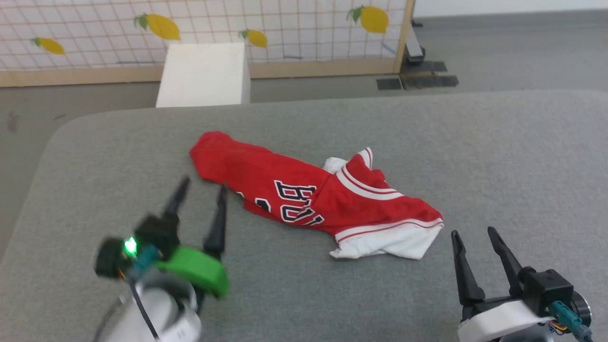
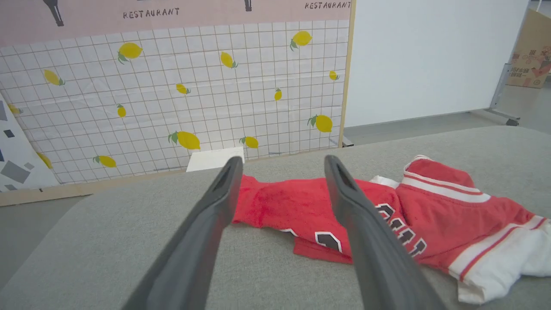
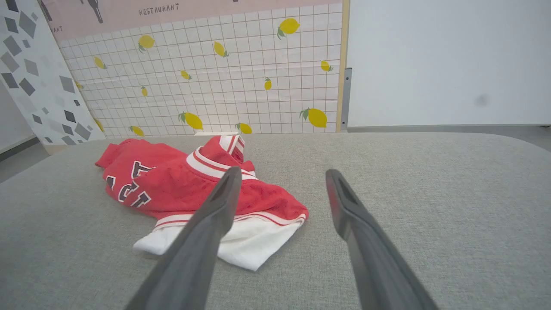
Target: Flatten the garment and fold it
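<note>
- The garment [image 1: 304, 194], a red basketball-style T-shirt with white short sleeves and red-and-white striped trim, lies crumpled near the middle of the grey fabric-covered table [image 1: 498, 156] with rounded corners
- In the head view it stretches in a slanted band, its plain red end towards the far left and a white sleeve bunched at the near right end
- Black, white-outlined lettering shows on the near side of the red body, partly swallowed by a fold so that only some letters can be read
- A striped band curves across the raised red hump right of the lettering, and a small patch of white cloth peeks out behind it
- The left gripper [image 1: 204, 184], with two long dark fingers, a green housing and a lit green lamp, looks blurred in the head view; its jaws stand wide apart with nothing between them
- Its fingertips appear just beside the garment's left red end, but are well above the table and do not touch the cloth
- In the left wrist view the red cloth and part of the lettering lie beyond and between the two spread fingers
- The right gripper [image 1: 473, 231], dark-fingered on a white wrist, also has its jaws spread and empty; it sits near the white sleeve end, apart from it, to its right
- Beyond the table stand a white rectangular box [image 1: 204, 73] on the grey floor [image 1: 513, 52] and a wood-framed panel of white grid with yellow lemons [image 1: 294, 28]
</note>
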Controlling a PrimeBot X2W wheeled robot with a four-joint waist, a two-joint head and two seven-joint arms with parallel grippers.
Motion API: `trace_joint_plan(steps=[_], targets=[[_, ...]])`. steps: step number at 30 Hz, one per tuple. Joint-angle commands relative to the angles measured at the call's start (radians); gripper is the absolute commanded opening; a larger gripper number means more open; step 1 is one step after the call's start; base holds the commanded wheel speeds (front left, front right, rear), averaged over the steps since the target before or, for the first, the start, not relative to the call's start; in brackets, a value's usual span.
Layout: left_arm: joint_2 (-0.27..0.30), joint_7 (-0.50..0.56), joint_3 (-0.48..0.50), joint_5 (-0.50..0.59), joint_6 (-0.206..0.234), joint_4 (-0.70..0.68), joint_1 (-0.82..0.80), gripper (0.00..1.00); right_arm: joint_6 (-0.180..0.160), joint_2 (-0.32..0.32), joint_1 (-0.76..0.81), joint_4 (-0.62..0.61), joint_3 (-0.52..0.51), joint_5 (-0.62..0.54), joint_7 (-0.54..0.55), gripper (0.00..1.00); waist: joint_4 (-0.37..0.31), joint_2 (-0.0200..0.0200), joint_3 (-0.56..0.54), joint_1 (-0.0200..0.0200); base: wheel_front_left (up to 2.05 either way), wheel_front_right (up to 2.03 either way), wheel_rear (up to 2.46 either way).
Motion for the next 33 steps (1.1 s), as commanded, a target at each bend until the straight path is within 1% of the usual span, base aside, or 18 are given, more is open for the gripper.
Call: trace_joint_plan(steps=[1,5,7,12,16,21,24,26,30,33], targets=[[-0.011,-0.004,-0.015,0.006,0.004,-0.01,0.038,1.0,-0.002,0.001,0.012,-0.002,0.0,-0.007,-0.005,1.0,0.023,0.0,-0.022,0.0,0.0,0.0,0.0],[-0.021,0.025,-0.061,0.004,-0.003,-0.016,0.098,1.0,-0.002,0.001,0.016,-0.001,0.009,-0.007,-0.005,1.0,0.029,0.0,-0.024,0.0,0.0,0.0,0.0],[-0.016,0.037,-0.078,0.015,-0.004,-0.017,0.106,1.0,-0.002,0.001,0.017,0.0,0.011,-0.007,-0.005,1.0,0.03,0.0,-0.024,0.0,0.0,0.0,0.0],[-0.028,0.041,-0.089,0.012,0.005,-0.039,0.117,1.0,-0.002,0.001,0.022,-0.005,0.004,-0.008,-0.005,1.0,0.042,0.0,-0.017,0.0,0.0,0.0,0.0],[-0.037,0.087,-0.144,0.034,-0.027,-0.053,0.078,1.0,-0.002,0.001,0.017,-0.011,-0.002,-0.015,-0.005,1.0,0.049,0.0,0.007,0.0,0.0,0.0,0.0],[-0.07,0.235,-0.213,0.023,-0.089,-0.043,-0.015,1.0,-0.002,0.001,-0.006,-0.017,0.0,-0.015,-0.005,1.0,0.037,0.0,0.055,0.0,0.0,0.0,0.0],[-0.094,0.348,-0.258,-0.003,-0.146,-0.011,-0.076,1.0,-0.002,0.001,-0.014,-0.015,0.008,-0.017,-0.005,1.0,0.023,0.0,0.088,0.0,0.0,0.0,0.0],[-0.11,0.422,-0.282,-0.021,-0.174,0.012,-0.113,1.0,-0.002,0.001,-0.022,-0.016,0.012,-0.017,-0.005,1.0,0.01,0.0,0.11,0.0,0.0,0.0,0.0],[-0.141,0.559,-0.324,-0.069,-0.213,0.062,-0.179,1.0,-0.002,0.001,-0.04,-0.017,0.006,-0.017,-0.005,1.0,-0.017,0.0,0.145,0.0,0.0,0.0,0.0],[-0.155,0.62,-0.343,-0.102,-0.23,0.091,-0.225,1.0,-0.002,0.001,-0.051,-0.016,0.007,-0.015,-0.005,1.0,-0.037,0.0,0.165,0.0,0.0,0.0,0.0]])
